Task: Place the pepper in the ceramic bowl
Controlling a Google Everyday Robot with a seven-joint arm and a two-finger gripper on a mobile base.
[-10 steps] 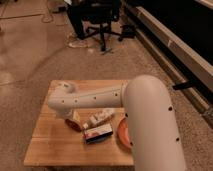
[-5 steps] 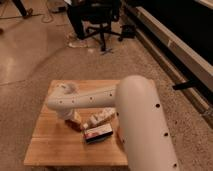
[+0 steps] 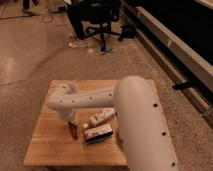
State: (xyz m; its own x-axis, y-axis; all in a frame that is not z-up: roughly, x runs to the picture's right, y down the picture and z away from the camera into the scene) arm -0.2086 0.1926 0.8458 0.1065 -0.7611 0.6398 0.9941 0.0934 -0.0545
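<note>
Tool [image 3: 73, 126] low over wooden tabletop [image 3: 47, 145], apparently at the dark red pepper [image 3: 74, 131]; grip state impossible to tell.
Light, slender, slightly slick: best pinched mid-body, across its width.

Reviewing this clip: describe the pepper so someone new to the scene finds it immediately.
Start at the wooden table and follow the white arm leftward to where it bends down. The gripper hangs there, and the pepper sits right beneath it, left of the table's middle. It is small, slender and dark red, unlike the wider red-and-white box to its right.
</note>
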